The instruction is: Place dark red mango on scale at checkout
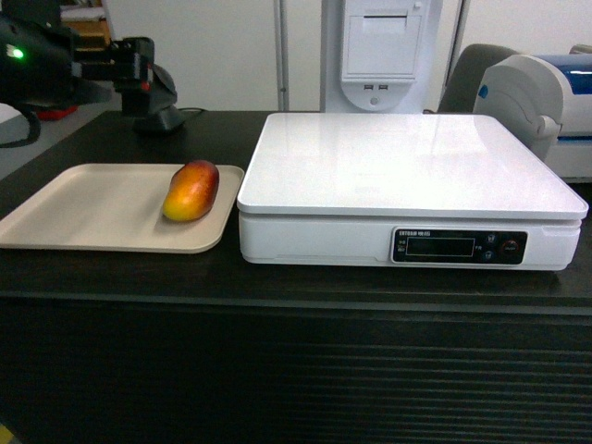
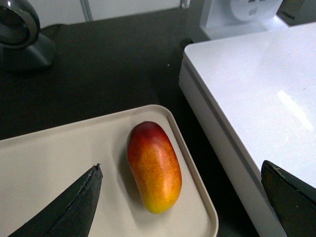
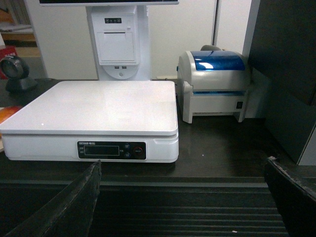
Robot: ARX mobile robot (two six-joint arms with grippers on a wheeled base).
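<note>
Dark red mango on tray, right wrist view partly shows.

The white scale sits on the black checkout; right of it stands a blue-topped printer. The right gripper gapes, holding nothing.
</note>
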